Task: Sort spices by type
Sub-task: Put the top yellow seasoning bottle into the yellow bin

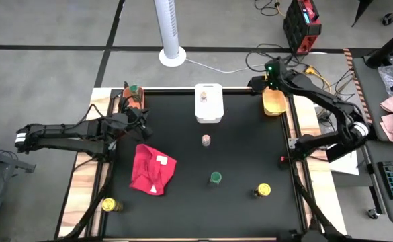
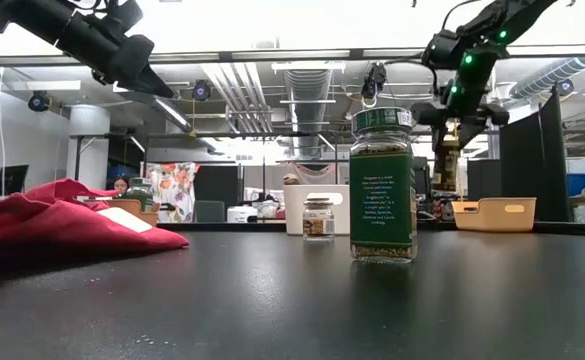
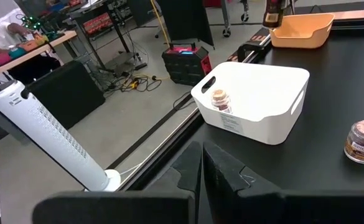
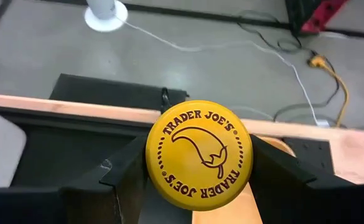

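Note:
My right gripper (image 1: 273, 86) hangs over the pale yellow bin (image 1: 275, 106) at the table's far right and is shut on a yellow-lidded spice jar (image 4: 199, 154). My left gripper (image 1: 144, 128) waits shut and empty at the far left, near the orange bin (image 1: 130, 101), which holds a green-lidded jar (image 1: 134, 89). The white bin (image 1: 208, 102) holds a pink-lidded jar (image 3: 219, 98). Standing on their bases on the black mat are a pink-lidded jar (image 1: 205, 140), a green-lidded jar (image 1: 215, 177) and a yellow-lidded jar (image 1: 263, 190). My right gripper pinches the jar between its two fingers (image 4: 122, 180), one on each side at or just under the yellow lid's rim (image 4: 152, 163). The fingers slant down from the table's right side. The jar hangs clear above the yellow bin, its lid top facing the wrist camera.
A crumpled red cloth (image 1: 152, 168) lies on the mat's left half. Another yellow-lidded jar (image 1: 109, 204) stands on the mat's left edge by the near left corner. A white tower fan (image 1: 171, 30) stands on the floor beyond the far edge.

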Controlling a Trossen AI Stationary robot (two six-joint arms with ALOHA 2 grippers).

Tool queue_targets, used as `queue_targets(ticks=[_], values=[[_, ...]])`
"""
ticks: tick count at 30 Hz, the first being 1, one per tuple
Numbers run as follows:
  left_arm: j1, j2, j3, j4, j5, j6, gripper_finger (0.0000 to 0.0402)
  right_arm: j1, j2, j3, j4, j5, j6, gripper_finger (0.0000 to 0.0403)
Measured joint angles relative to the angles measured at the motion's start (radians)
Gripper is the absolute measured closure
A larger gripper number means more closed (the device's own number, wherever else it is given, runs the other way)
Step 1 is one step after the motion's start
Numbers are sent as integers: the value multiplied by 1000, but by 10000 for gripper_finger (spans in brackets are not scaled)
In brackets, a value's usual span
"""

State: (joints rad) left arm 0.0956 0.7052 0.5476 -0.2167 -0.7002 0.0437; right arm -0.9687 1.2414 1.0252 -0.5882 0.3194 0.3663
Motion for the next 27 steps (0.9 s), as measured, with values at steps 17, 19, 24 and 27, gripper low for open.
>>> queue_targets(ticks=[17, 19, 24, 27], values=[[0, 0, 0, 4, -61, 5, 402, -42, 66, 128, -167, -57, 5, 181], [0, 0, 0, 14, -61, 16, 402, -44, 87, 144, -203, -61, -11, 181], [0, 0, 0, 63, -61, 51, 402, -44, 141, 171, -220, -2, -39, 181], [0, 0, 0, 90, -61, 77, 402, -44, 159, 201, -221, 16, -40, 181]])
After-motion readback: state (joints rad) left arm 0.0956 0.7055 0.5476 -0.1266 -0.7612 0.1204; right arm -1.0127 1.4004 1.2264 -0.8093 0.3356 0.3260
